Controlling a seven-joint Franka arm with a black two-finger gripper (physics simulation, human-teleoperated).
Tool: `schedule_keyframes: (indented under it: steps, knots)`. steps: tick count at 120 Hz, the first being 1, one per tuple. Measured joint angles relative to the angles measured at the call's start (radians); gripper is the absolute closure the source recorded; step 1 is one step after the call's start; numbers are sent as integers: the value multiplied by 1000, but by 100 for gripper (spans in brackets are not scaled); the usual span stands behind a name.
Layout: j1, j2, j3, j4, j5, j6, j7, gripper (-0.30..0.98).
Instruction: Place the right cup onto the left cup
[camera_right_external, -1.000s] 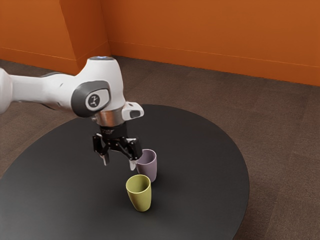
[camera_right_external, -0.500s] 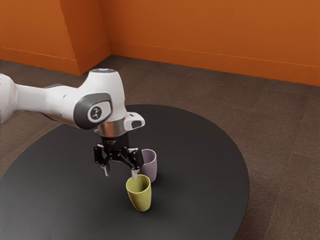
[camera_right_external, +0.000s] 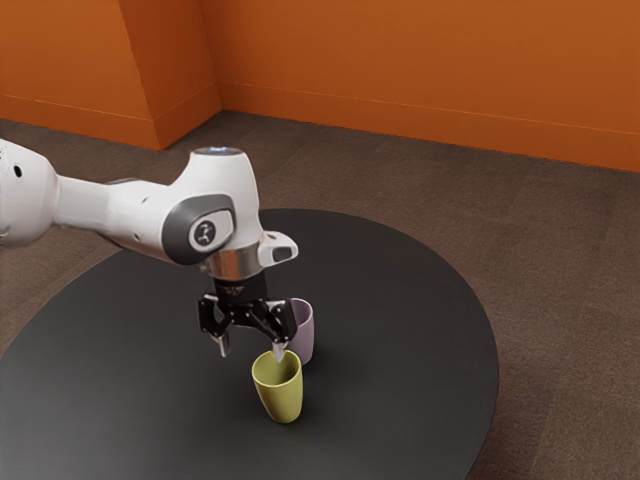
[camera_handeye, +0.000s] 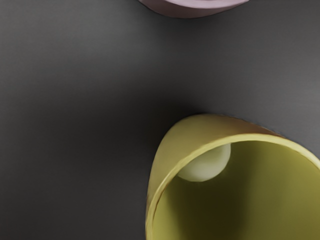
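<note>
The yellow cup (camera_right_external: 284, 400) stood upright near the mauve cup (camera_right_external: 305, 335), probably light, stiff and a little slick. Near the mauve cup too, the gripper (camera_right_external: 250, 349) hung open and empty; opposite upper walls seemed the surest hold

Soft, moderately bright light covers the exterior view. The orange wall (camera_right_external: 400, 60) is warm and vivid, darker on the side face by its corner, while the brown floor (camera_right_external: 560, 260) looks dim. White parts of the arm (camera_right_external: 120, 212) catch pale highlights, and the black bench (camera_right_external: 150, 400) carries a faint, diffuse sheen. In the wrist view, the bench appears grey, with a broad, soft-edged shadow beside the yellow cup (camera_handeye: 172, 150). That cup's rim is bright, its inside shaded around a pale round patch. The purple cup (camera_handeye: 185, 10) darkens below its lighter rim.
</note>
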Motion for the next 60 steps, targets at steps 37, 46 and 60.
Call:
schedule_keyframes:
  steps: [37, 46, 60]
  knots:
    - [0, 52, 7, 0, 0, 31, -6, 0]
    - [0, 62, 7, 0, 0, 39, -7, 0]
    - [0, 75, 7, 0, 0, 47, -8, 0]
